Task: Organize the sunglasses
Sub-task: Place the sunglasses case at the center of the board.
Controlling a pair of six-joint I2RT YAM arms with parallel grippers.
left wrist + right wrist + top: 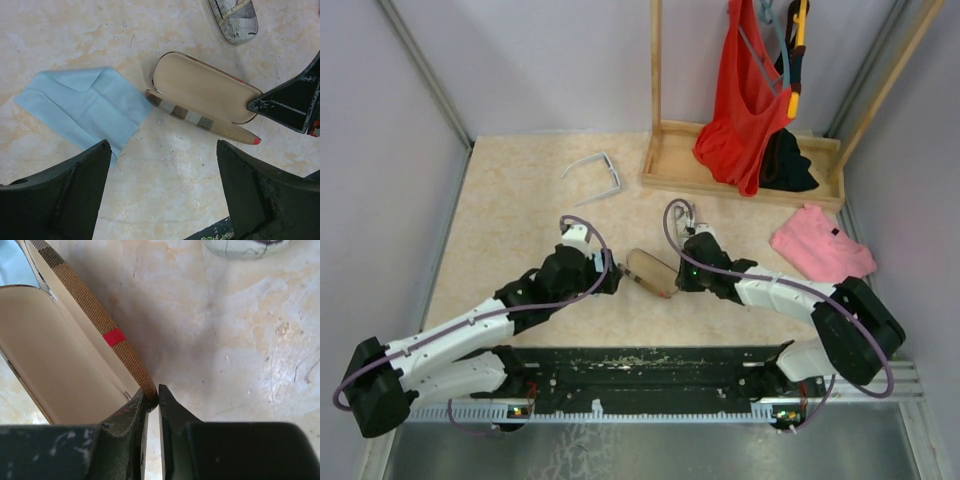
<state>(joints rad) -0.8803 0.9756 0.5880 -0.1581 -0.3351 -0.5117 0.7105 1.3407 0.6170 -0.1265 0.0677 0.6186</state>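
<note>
Pinches the open case [200, 92] rim between the right fingers [127, 425]; holds the left fingers [65, 190] spread wide above cloth [85, 105] and bench [165, 190]

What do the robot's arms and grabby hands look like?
The left arm and the right arm have white links joined by chunky black joints, with a thin purple cable looping along each. The right one has a tiny green light. The left gripper and right gripper have wedge-shaped black fingers.

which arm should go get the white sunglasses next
Left, I'd judge: the left gripper is open and empty, nearer the white sunglasses; the right gripper pinches the case rim.
</note>
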